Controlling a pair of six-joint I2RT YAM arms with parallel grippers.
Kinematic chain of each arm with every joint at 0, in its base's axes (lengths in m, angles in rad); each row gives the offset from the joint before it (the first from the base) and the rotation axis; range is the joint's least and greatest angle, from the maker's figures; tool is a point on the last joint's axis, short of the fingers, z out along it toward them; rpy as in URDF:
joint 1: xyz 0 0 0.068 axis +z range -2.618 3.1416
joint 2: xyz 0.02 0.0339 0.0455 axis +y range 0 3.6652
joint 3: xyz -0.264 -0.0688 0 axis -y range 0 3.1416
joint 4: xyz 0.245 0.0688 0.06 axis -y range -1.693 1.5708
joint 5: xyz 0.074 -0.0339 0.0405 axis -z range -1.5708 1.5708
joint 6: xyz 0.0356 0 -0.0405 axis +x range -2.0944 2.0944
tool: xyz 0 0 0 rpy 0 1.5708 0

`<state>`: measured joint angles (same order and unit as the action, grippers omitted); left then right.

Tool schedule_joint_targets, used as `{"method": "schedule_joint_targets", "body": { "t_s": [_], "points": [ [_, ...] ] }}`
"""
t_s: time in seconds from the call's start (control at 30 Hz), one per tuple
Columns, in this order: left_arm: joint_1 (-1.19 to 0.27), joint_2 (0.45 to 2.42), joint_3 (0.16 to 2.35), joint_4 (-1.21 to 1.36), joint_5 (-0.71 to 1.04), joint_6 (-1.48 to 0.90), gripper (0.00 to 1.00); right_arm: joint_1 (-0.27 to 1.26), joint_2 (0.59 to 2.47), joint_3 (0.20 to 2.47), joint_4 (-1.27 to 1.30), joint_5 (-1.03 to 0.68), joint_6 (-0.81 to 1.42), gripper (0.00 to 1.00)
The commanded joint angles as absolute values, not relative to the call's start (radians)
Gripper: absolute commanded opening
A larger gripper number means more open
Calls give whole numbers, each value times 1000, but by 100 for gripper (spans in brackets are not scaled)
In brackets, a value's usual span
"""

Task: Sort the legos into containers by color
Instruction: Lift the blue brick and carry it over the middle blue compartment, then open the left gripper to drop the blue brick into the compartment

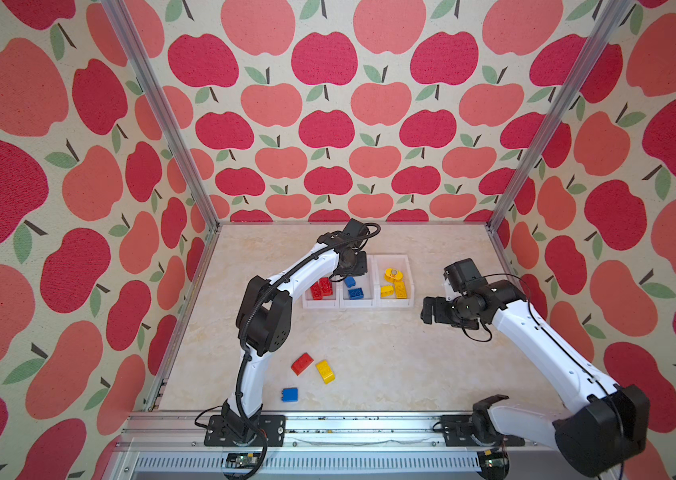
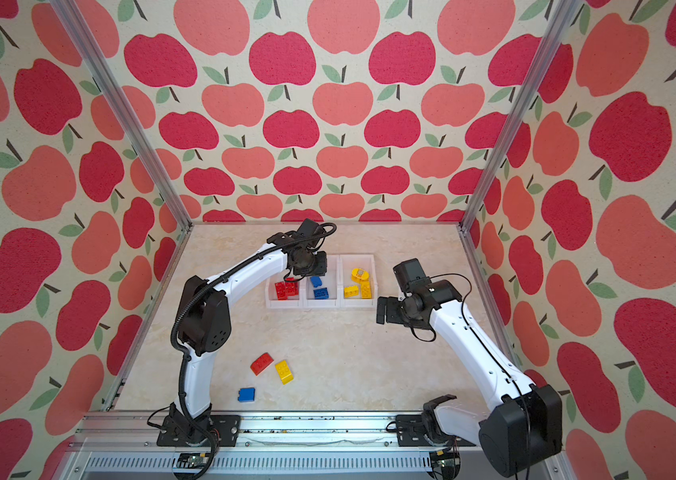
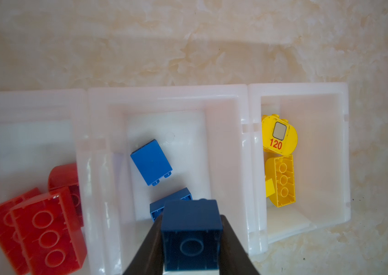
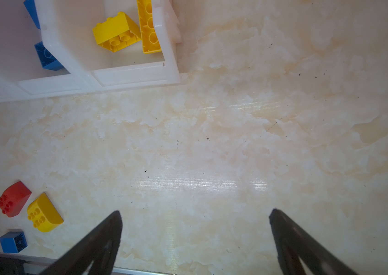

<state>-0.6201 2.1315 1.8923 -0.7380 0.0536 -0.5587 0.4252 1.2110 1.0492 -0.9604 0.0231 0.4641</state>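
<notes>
- Bins point(image 1: 357, 306) already hold color-sorted legos point(image 1: 399, 289).
- Left gripper point(image 3: 191, 220) clamps blue brick point(image 3: 191, 238) over middle bin point(image 3: 224, 154); right gripper point(image 4: 195, 212) gapes, empty.
- Red brick point(image 1: 302, 363), yellow brick point(image 1: 325, 371) and blue cube point(image 1: 289, 394) wait on counter point(image 1: 390, 365).

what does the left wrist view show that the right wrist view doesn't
Left wrist only: the left gripper shut on a blue brick above the middle bin, and the yellow 120 piece. Right wrist only: the open right gripper and three loose bricks on the table, red, yellow, blue. Both: the bins, with a long yellow brick in the end one.
</notes>
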Motion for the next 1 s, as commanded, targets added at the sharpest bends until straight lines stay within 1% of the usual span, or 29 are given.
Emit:
{"method": "schedule_joint_targets", "body": {
  "t_s": [0.0,0.2,0.4,0.47,0.7,0.97],
  "points": [
    [-621,2173,1944,-744,64,-548,27,415,1194,1043,-984,5,437,99],
    [-624,2221,1988,-752,65,-543,36,389,1193,1046,-979,-7,417,99],
    [-624,2244,2025,-769,53,-543,51,358,1210,1055,-974,-34,385,99],
    [-624,2244,2026,-771,46,-549,55,350,1220,1060,-971,-45,372,99],
    [-628,2216,2006,-782,22,-559,60,339,1251,1072,-959,-69,344,99],
    [-638,2136,1925,-785,-17,-582,68,325,1274,1092,-952,-89,310,99]
  ]
}}
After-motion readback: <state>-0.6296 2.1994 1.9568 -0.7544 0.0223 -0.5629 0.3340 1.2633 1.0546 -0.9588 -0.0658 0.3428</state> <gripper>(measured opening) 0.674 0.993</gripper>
